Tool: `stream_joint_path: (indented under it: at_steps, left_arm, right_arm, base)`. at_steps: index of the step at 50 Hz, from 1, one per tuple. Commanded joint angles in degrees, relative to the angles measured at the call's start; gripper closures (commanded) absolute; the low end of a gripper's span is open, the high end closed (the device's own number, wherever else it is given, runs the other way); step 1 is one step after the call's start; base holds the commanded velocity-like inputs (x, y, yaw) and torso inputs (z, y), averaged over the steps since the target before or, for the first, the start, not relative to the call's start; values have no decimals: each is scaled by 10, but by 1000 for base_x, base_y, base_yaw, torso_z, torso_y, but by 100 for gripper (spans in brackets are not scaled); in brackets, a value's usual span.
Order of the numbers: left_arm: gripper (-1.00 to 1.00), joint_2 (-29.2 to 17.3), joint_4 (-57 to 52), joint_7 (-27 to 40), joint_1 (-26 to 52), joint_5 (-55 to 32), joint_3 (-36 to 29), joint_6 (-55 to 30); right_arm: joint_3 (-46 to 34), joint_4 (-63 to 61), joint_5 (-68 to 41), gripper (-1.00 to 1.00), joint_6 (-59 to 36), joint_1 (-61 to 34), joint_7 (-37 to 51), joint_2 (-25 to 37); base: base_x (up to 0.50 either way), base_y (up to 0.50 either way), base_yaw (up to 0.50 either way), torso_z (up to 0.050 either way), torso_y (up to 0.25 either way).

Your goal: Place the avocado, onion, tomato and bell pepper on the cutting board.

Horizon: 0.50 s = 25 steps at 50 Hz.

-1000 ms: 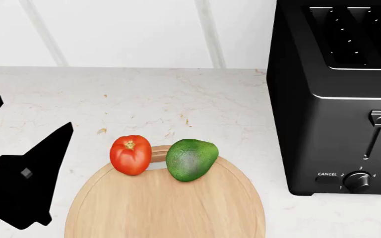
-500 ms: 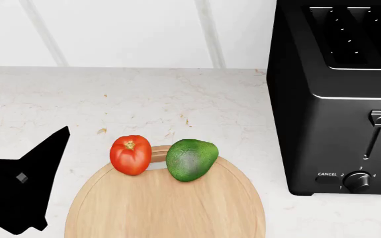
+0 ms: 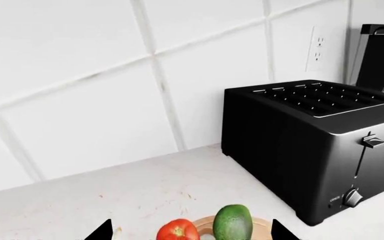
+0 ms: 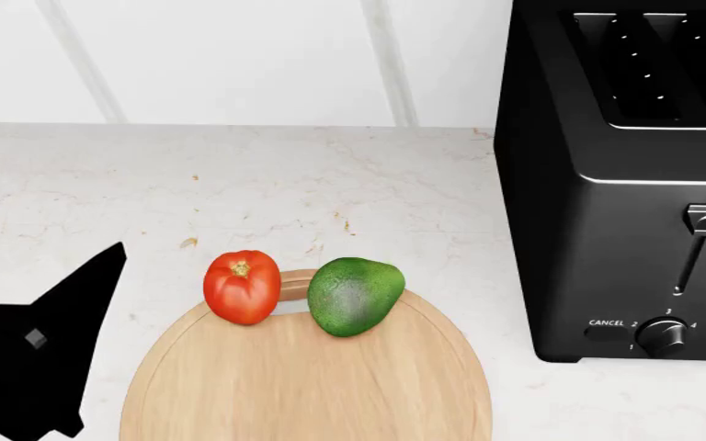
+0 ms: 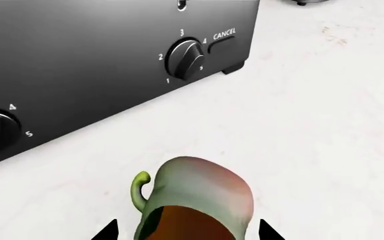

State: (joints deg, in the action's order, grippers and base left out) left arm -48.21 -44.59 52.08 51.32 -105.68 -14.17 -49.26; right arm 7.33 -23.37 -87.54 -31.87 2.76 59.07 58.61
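On the marble counter beside the toaster (image 5: 98, 45), the right gripper (image 5: 186, 232), fingers spread, straddles the bell pepper (image 5: 195, 202) for pickup, grasp unconfirmed.

On the cutting board (image 4: 316, 386) (far edge), the tomato (image 4: 243, 287) sits left of the avocado (image 4: 355, 295); the toaster (image 4: 629, 184) stands right of the board.

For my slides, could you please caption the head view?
Glossy red tomato and pebbled green avocado rest on the round wooden cutting board beside a black toaster.

Bright, even, sharp renders; soft shadows, faint sheen on the toaster (image 4: 629, 184), light source perhaps overhead.
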Motion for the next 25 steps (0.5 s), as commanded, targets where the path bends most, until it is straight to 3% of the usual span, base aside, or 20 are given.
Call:
stream_joint_path:
  at_steps: [1,14,25]
  left_arm:
    - [-100,5,-1,-9,-4,4,9,4]
    - [-100,2,-2,-8,-8,3,11,8]
    - [-100,18,4,-11,-9,27,7,12]
  right_arm:
    - [0,13,15,100,3,-7,-14,-17]
    - [41,-33,-11,100,3,13,11,8]
    - [132,-209,-233,100,-9,-114,123,195]
  base:
    - [0,0,0,0,0]
    - [1,0,0,0,0]
    - [0,0,0,0,0]
